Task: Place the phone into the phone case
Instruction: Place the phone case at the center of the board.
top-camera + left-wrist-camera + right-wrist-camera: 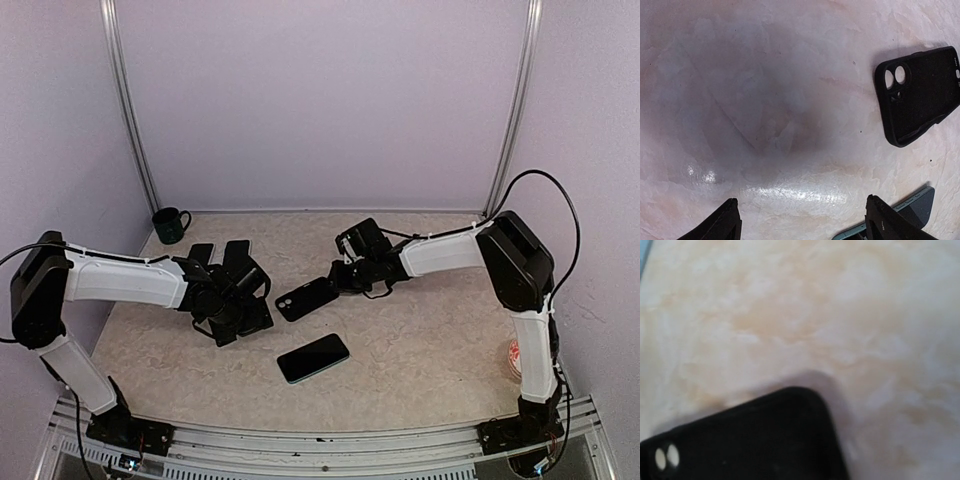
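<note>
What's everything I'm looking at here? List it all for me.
phones: three, it seems; one with a dark screen, greenish edge, flat on the table near the front middle; two more dark ones behind the left claw
case: one, black, flat just behind the front phone, not touching it
mug: one, dark green, back left corner
small thing: one, red and white, right edge, half hidden by the arm; can't tell what it is
table: one, beige marbled
arms: two, white and black, left arm and right arm reaching in from the sides
left claw: one, black, open over bare table left of the case
right claw: one, black, at the case's right end; open or shut unclear
</note>
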Controlling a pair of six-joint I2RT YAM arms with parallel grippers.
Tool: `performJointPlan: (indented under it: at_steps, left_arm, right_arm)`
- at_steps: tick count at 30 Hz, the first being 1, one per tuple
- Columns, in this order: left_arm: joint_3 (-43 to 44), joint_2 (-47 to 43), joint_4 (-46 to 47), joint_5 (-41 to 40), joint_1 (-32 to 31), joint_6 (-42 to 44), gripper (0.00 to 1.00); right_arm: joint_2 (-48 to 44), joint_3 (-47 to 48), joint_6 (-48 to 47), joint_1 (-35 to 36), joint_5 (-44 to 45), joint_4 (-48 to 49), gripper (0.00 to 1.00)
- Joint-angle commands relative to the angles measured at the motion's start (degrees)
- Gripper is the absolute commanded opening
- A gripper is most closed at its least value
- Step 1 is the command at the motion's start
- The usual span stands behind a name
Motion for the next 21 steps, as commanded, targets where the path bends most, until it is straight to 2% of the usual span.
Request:
performJointPlan:
  at_steps: [1,6,9,15,21]
  left_arm:
    - [-0.45,0.15,-0.49,-1.53,0.54,-0.01,0.84]
    - [-0.36,0.27,-0.33,-1.50,0.62,0.08,0.84]
    - [-0.36,0.20,-0.19,-1.21,0.62,0.30,0.84]
    - [-1.09,-0.17,0.28,-1.14,0.62,0.34,0.84]
    - [-1.89,-0.07,1.17,-0.49,0.46,0.34,0.84]
  right_arm:
    - [-2.53,-2.57,1.71,0.77,-2.67,3.53,0.27]
    - [-3.58,-2.38,0.62,0.63,-2.04,1.93,0.38]
    - [-4.24,-3.76,0.56,0.21,0.06,2.01,0.41]
    - [-7.13,-7.79,-0.83,-0.20,-3.84,8.82,0.42]
    - [-8.87,-8.11,-1.31,-0.32,-1.32,7.53,0.42]
